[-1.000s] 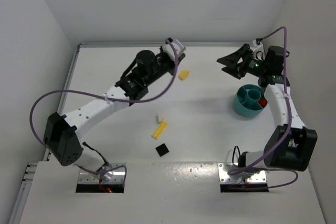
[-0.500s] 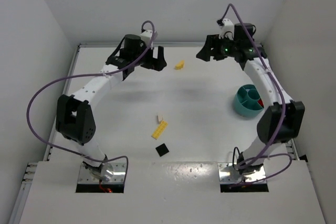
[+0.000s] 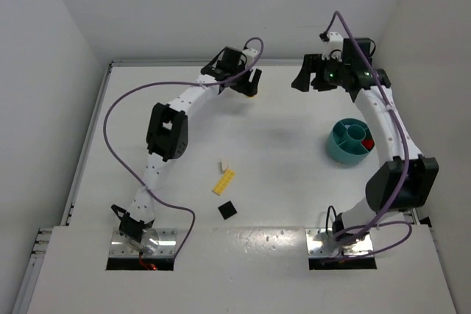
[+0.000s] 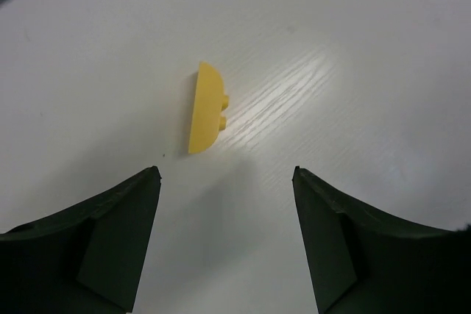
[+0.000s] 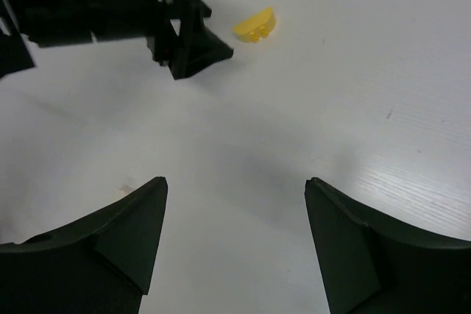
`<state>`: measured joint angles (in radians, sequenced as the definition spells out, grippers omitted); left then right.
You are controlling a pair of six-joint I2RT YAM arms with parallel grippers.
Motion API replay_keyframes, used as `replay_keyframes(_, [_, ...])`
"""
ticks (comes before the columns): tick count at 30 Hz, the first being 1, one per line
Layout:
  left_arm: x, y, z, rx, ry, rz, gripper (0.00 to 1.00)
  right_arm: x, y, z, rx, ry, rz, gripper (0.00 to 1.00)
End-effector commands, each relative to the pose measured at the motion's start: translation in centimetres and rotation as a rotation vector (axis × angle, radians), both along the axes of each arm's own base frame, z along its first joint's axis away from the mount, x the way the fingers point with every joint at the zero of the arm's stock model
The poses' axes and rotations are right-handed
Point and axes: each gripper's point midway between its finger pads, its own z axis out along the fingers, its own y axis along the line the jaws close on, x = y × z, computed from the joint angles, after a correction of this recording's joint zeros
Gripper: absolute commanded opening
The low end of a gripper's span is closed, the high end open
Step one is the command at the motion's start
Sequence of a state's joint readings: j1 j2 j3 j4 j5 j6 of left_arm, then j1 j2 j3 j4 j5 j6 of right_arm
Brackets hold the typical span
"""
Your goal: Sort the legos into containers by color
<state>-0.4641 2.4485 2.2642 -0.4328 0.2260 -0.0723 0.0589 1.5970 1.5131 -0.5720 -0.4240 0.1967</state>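
A small yellow lego [image 4: 204,108] lies on its side on the white table, just ahead of my left gripper [image 4: 227,174], which is open and holds nothing. The right wrist view shows the same yellow lego [image 5: 255,26] beside the left gripper's black fingers [image 5: 193,43]. My right gripper [image 5: 235,182] hovers open and holds nothing a short way off. From above, the left gripper [image 3: 247,86] and right gripper [image 3: 303,77] face each other at the table's far side. A long yellow plate [image 3: 224,181], a white brick [image 3: 224,165] and a black square [image 3: 227,210] lie mid-table. The teal container [image 3: 335,148] holds a red lego [image 3: 367,143].
The back wall runs close behind both grippers. My left arm [image 3: 165,130] stretches across the left half of the table. My right arm [image 3: 394,126] arches over the teal dish near the right wall.
My left gripper has come down to the yellow lego and opened. My right gripper reached toward the back centre, then drew slightly right.
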Motion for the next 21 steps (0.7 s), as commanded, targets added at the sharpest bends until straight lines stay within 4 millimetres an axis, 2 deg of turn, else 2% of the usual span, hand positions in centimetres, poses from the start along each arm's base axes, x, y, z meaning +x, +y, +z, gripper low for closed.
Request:
replay_keyframes(1, [0.6,0.5,-0.6,0.069,-0.016,0.026,0.78,-1.0,-2.3,3.1,-0.031,-0.078,-0.054,0.75])
replay_keyframes(3, [1.4,1.0,-2.4,0.115,-0.027,0.046,0.78,-1.3,-3.3,3.7,-0.032,-0.093,-0.079,0.75])
replay_keyframes(5, [1.9,1.1,-3.3,0.125,-0.027,0.057,0.78,-1.4,-3.9,3.1,-0.033,-0.075,-0.092,0.75])
replay_keyframes(9, [2.6,0.7,-4.5,0.123,-0.029,0.056,0.78,-1.5,-4.9,3.5,-0.021,-0.079,-0.12,0.75])
replay_keyframes(11, [2.6,0.5,-5.0,0.118,-0.027,0.049,0.78,-1.4,-4.8,3.7,-0.015,-0.089,-0.112,0.75])
replay_keyframes(13, [2.6,0.0,-5.6,0.098,-0.017,0.039,0.78,-1.1,-5.2,3.3,-0.009,-0.072,-0.128,0.75])
replay_keyframes(16, [3.1,-0.8,-6.2,0.051,-0.023,0.037,0.71,-0.7,-6.0,3.3,-0.01,-0.072,-0.148,0.75])
replay_keyframes(17, [3.4,-0.5,-6.7,0.045,-0.024,0.039,0.68,-0.5,-5.9,3.9,-0.005,-0.091,-0.141,0.75])
replay_keyframes(18, [3.8,-0.8,-6.2,0.017,-0.035,0.053,0.67,-0.4,-5.9,3.4,-0.004,-0.08,-0.141,0.75])
replay_keyframes(20, [3.9,-1.4,-6.9,-0.008,-0.032,0.036,0.62,-0.3,-6.4,3.4,-0.005,-0.08,-0.151,0.75])
replay_keyframes(21, [4.2,-1.6,-6.2,-0.019,-0.052,0.036,0.58,-0.1,-6.4,4.0,-0.005,-0.098,-0.151,0.75])
